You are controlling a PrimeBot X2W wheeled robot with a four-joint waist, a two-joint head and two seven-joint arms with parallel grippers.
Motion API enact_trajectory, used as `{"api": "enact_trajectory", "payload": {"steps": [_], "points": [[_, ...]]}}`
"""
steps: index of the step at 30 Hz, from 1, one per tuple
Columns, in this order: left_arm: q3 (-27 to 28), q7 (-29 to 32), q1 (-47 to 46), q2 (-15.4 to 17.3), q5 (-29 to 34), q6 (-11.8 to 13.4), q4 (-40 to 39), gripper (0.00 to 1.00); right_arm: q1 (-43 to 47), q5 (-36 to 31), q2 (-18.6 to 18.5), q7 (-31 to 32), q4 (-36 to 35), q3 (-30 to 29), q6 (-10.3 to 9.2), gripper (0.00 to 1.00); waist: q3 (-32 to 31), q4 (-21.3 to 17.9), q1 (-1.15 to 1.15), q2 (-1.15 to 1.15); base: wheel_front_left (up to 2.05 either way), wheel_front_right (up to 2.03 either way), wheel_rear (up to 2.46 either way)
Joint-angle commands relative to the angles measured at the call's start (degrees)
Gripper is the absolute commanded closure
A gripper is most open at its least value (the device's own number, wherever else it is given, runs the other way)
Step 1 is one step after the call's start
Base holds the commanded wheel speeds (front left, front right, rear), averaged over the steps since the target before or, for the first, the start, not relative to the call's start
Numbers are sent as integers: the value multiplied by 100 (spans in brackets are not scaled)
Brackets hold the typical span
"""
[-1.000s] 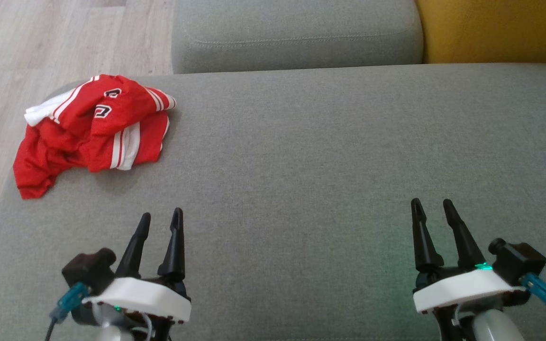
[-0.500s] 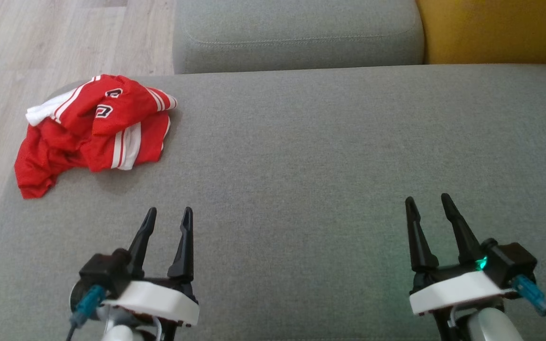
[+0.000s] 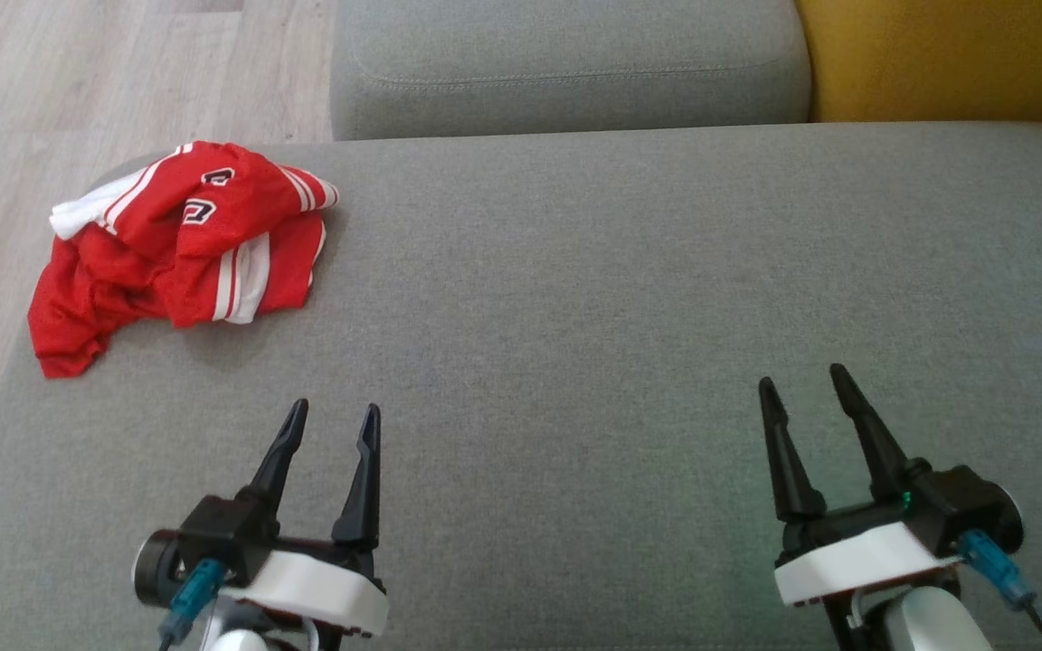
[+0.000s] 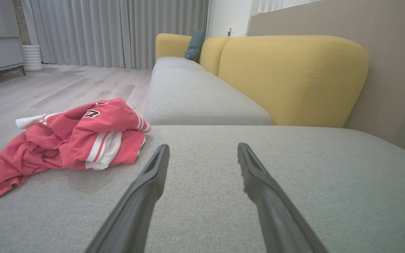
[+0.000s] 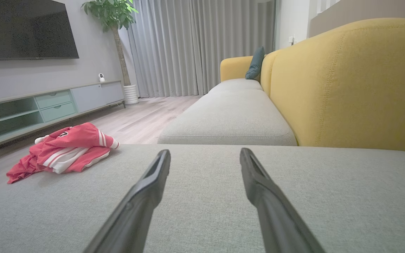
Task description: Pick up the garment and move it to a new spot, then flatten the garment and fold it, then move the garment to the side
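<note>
Left gripper, jaws spread wide and empty, at near left of the seat, is the nearer arm; garment lies crumpled at its far left corner, apparently overhanging the edge; right gripper, likewise spread and empty, near right

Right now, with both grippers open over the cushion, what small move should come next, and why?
Probably reach the left gripper forward and leftward toward the red garment. It lies crumpled at the far left corner of the grey cushion, nearer that arm than the right gripper. Both grippers are open, empty and well short of it, so approach comes before any grasp.
</note>
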Motion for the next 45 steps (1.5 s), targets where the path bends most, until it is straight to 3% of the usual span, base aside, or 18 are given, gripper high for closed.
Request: {"api": "enact_trajectory", "payload": {"steps": [1, 33, 38, 45], "points": [[161, -71, -193, 42, 7, 46, -191, 0, -253, 3, -48, -77, -187, 81, 43, 0, 2, 4, 0, 0, 0, 0, 0], [214, -71, -179, 42, -86, 66, -114, 0, -251, 254, -48, -77, -39, -12, 43, 0, -4, 42, 0, 0, 0, 0, 0], [176, -71, -187, 42, -82, 50, -79, 0, -191, 261, -48, -77, -61, -40, 43, 0, -35, 282, 0, 0, 0, 0, 0], [203, -71, -131, 42, -17, 38, -75, 0, -89, 302, -48, -77, -86, -2, 43, 0, -105, 1000, 0, 0, 0, 0, 0]]}}
